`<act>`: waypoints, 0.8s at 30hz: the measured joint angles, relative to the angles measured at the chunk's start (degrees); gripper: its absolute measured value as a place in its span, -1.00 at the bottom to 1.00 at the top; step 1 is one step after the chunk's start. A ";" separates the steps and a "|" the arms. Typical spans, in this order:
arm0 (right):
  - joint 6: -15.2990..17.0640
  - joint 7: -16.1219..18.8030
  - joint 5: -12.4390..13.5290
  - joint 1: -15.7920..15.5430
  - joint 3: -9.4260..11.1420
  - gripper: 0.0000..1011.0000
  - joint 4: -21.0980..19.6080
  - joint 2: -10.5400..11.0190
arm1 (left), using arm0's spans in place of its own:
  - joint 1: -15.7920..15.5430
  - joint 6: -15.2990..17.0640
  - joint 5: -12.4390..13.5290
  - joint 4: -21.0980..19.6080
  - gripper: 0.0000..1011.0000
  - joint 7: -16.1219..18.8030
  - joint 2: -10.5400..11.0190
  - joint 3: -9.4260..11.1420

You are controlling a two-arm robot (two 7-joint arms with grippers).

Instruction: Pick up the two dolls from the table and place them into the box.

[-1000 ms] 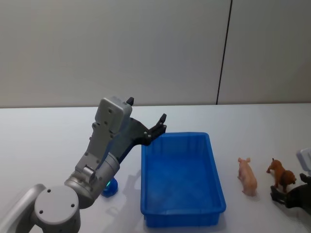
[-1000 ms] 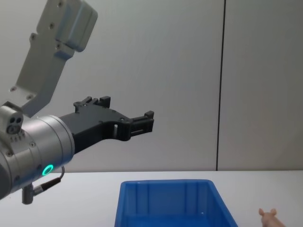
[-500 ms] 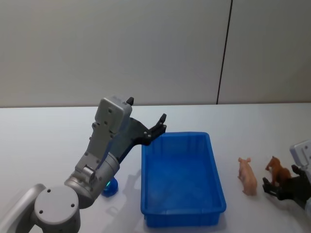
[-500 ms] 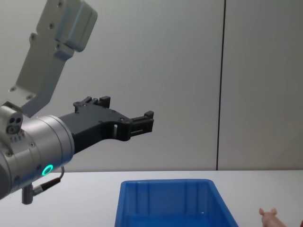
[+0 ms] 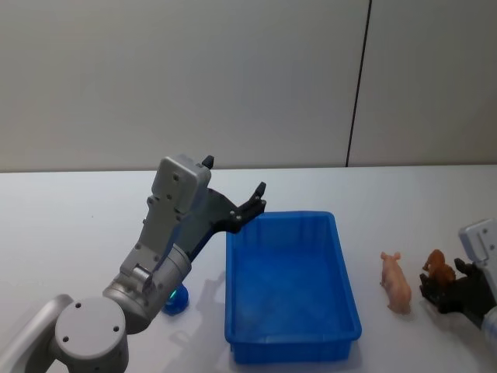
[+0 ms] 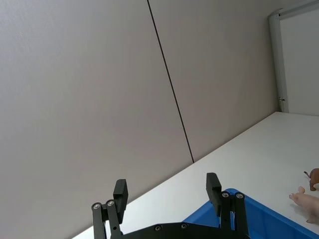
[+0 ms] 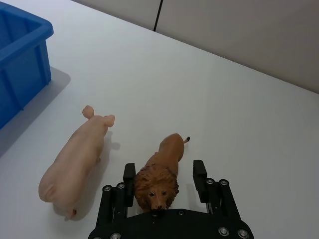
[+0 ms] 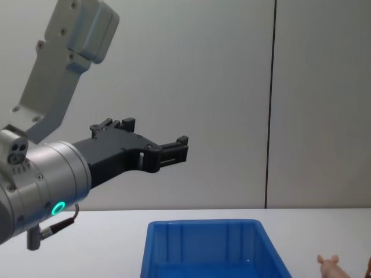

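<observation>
Lower right in the head view, your right gripper (image 7: 164,169) stood open astride the lion (image 7: 167,154), pig (image 7: 75,162) just beside; likely light, hard, slick plastic, so pinch its flanks; left gripper (image 6: 166,184) hung open near the box (image 5: 291,350).

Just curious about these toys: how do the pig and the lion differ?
The pig is pale pink and smooth; the lion is brown with a shaggy mane. The pig is outside the right gripper; the lion sits between its open fingers. Both are small animal toys on the white table.
</observation>
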 joint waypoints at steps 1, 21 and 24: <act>-0.06 0.00 -0.02 0.05 -0.01 0.35 0.04 -0.03 | 0.00 0.00 0.00 0.00 0.98 0.00 0.00 0.00; -1.33 -0.09 -0.46 0.43 0.17 -0.10 -0.80 -0.16 | 0.00 0.00 0.00 0.00 0.98 0.00 0.00 0.00; -2.19 -0.15 -0.65 0.48 0.26 -0.10 -1.42 -0.12 | 0.00 0.00 0.00 0.00 0.98 0.00 0.00 0.00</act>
